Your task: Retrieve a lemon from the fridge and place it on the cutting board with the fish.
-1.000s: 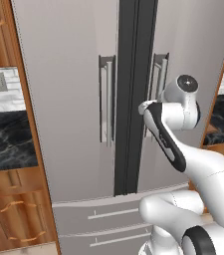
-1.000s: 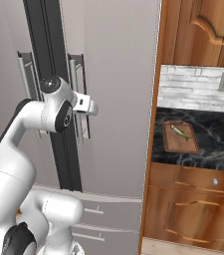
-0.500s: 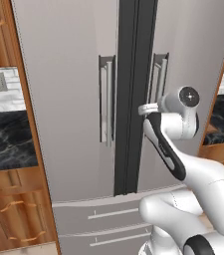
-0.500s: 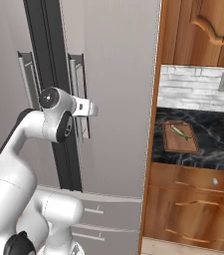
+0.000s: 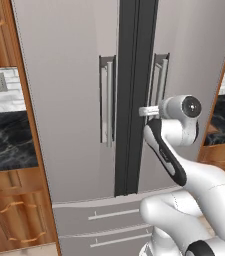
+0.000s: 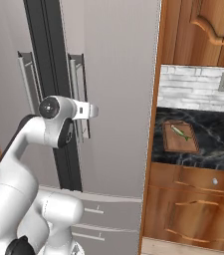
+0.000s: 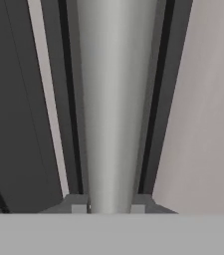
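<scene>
The tall light-grey fridge [image 5: 64, 75] stands with both doors closed, so the lemon is hidden. My gripper [image 5: 145, 111] reaches forward to the right door's vertical silver handle [image 5: 159, 80] at about mid-height. In the hand view the handle bar [image 7: 113, 99] runs up from between the two fingertips [image 7: 78, 205], which press against its sides: the gripper [image 7: 108, 206] is shut on it. From the right base view the gripper [image 6: 91, 110] meets the same handle [image 6: 78, 84]. The reddish-brown cutting board [image 6: 180, 137] lies on the counter to the right, with the slim greenish fish [image 6: 181, 132] on it.
The left door's handle [image 5: 107, 100] is just across the dark centre seam [image 5: 134, 100]. Fridge drawers [image 5: 104, 220] sit below the doors. Brown wooden cabinets [image 6: 193, 209] and black marbled counter [image 6: 218, 144] flank the fridge on both sides.
The hand has dropped a little and pushed in onto the right door's handle. Its jaws, open before, have closed on the bar.
</scene>
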